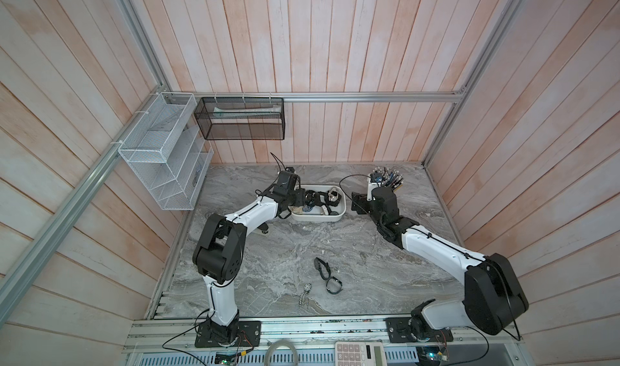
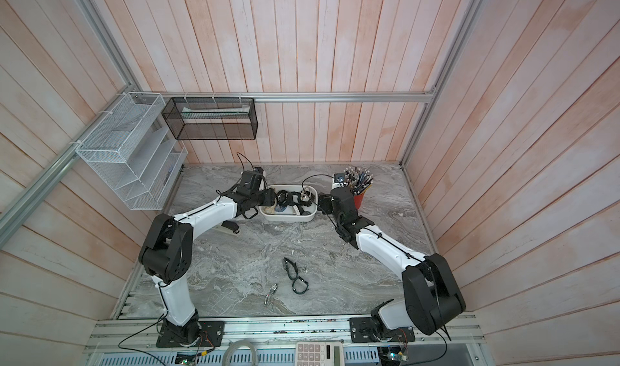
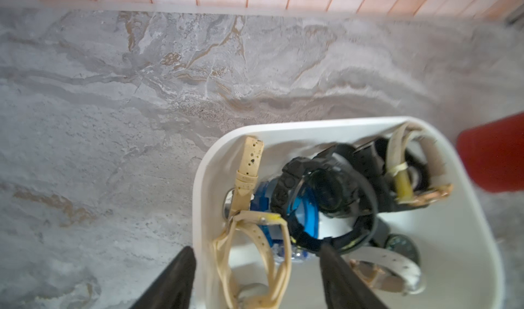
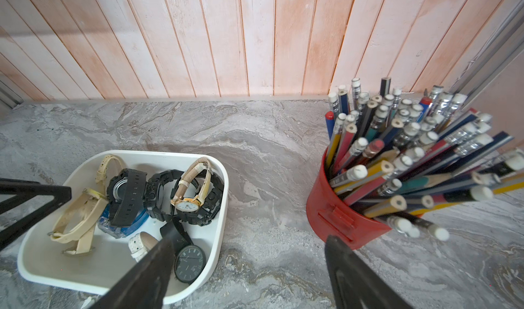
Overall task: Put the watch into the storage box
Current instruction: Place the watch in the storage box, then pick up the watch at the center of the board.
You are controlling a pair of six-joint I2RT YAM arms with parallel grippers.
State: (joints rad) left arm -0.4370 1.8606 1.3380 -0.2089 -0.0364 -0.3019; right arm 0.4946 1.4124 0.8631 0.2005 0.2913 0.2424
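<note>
The white storage box [image 1: 317,218] [image 2: 288,218] stands at the back of the marble table and holds several watches, black and cream-strapped. My left gripper [image 1: 299,198] [image 3: 256,246] hangs open over the box's left end, one finger outside the rim [image 3: 312,122] and one inside. A cream-strapped watch [image 3: 279,265] lies loose between the fingers, and a black watch [image 3: 326,191] is blurred just beyond. My right gripper [image 1: 356,202] [image 4: 249,238] is open and empty over bare table, between the box [image 4: 218,236] and a pencil cup. Two black watches [image 1: 321,267] [image 1: 334,285] and a silver watch [image 1: 306,292] lie on the table nearer the front.
A red cup [image 4: 334,208] [image 2: 359,196] crammed with pencils stands right of the box, close to the right gripper. A stapler [image 2: 230,228] lies under the left forearm. A white wire rack [image 1: 161,159] and black mesh basket [image 1: 241,119] hang on the walls. A calculator [image 1: 360,352] sits beyond the front rail.
</note>
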